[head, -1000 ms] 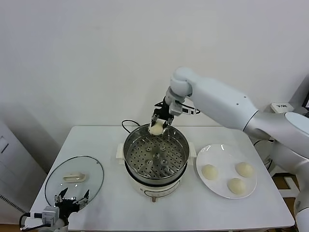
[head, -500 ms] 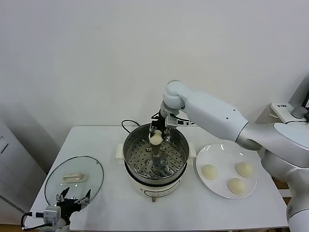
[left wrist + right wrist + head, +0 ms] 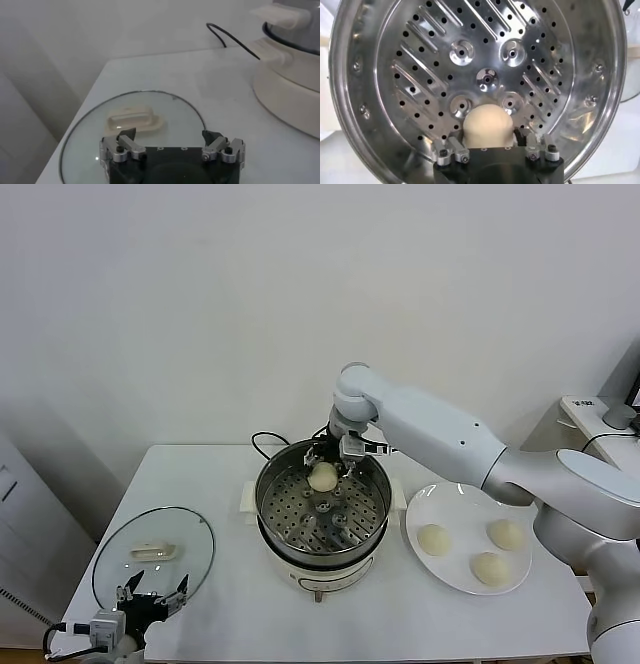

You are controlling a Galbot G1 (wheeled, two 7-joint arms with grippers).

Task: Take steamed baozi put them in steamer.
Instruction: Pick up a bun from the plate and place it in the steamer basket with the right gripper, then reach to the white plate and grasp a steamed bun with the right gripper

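4 steamed baozi are in sight: 1 bun (image 3: 322,476) lies on the perforated floor of the steamer (image 3: 283,519), at its far side, and 3 more (image 3: 433,538) (image 3: 506,533) (image 3: 489,567) sit on the white plate (image 3: 448,497) on the table (image 3: 220,604), off to the robot's right of the basket and well apart from the working gripper. The right gripper (image 3: 327,458) reaches down inside the steamer's far rim and stands directly over that 1 bun, its fingers spread to either side of it. In the right wrist view the same gripper (image 3: 495,148) shows its 2 fingertips (image 3: 452,148) parted, with the bun (image 3: 488,128) just ahead of and between them, resting on the steel floor (image 3: 480,60); whether the pads touch the dough cannot be told. The bun sits near the basket wall on the gripper's side, with the central knobs of the floor just beyond it. The left gripper (image 3: 150,594) waits at the near left corner of the table, far from the steamer, its fingers spread and nothing between them. In the left wrist view that gripper (image 3: 172,146) hovers over the near edge of the glass lid (image 3: 90,140), whose white handle (image 3: 136,121) lies just ahead of it, and the cooker's white base (image 3: 290,95) stands farther off to one side.
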